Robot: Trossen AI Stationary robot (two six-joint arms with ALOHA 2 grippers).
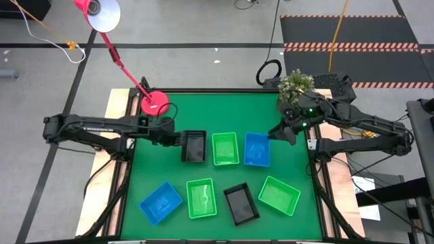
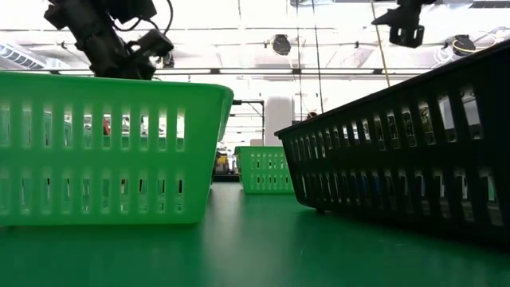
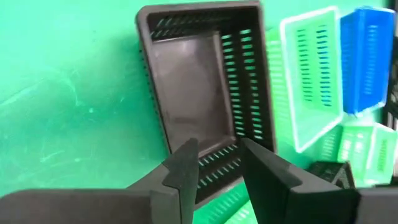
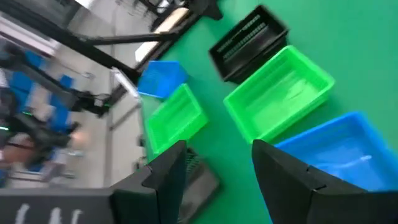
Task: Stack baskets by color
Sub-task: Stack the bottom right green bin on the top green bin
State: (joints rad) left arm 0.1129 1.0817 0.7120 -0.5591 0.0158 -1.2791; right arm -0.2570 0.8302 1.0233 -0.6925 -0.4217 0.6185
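High view: left claw (image 1: 178, 139) sits at the outer long side of the black basket (image 1: 194, 146), first in a row with a green basket (image 1: 225, 148) and a blue basket (image 1: 257, 149) beyond it. Left wrist view shows the fingers (image 3: 183, 168) parted, hovering above the near wall of that black basket (image 3: 205, 93), not visibly clamped on it – I read it as released.

Right claw (image 1: 280, 131) hovers just off the blue basket's far corner, fingers spread, nothing between them.

Other baskets, nearer the front edge than the black basket: second blue (image 1: 161, 202), green (image 1: 201, 198), second black (image 1: 241, 203), green (image 1: 279, 195). I count seven footprints, so the row baskets may already be stacks; can't confirm.

Judged step: placing onto, or regripping, the black basket. To do it well: close on the wall only, lift straight up so the nested walls don't drag, keep it level, align corners before lowering. The second black basket lies skewed, so rotate to match.

Surface: green mat on the worktop (image 1: 173, 112), wood borders, pink lamp base (image 1: 155, 103) near the left arm. Room: grey floor, cables, hazard-striped mat. Low view shows basket walls up close.
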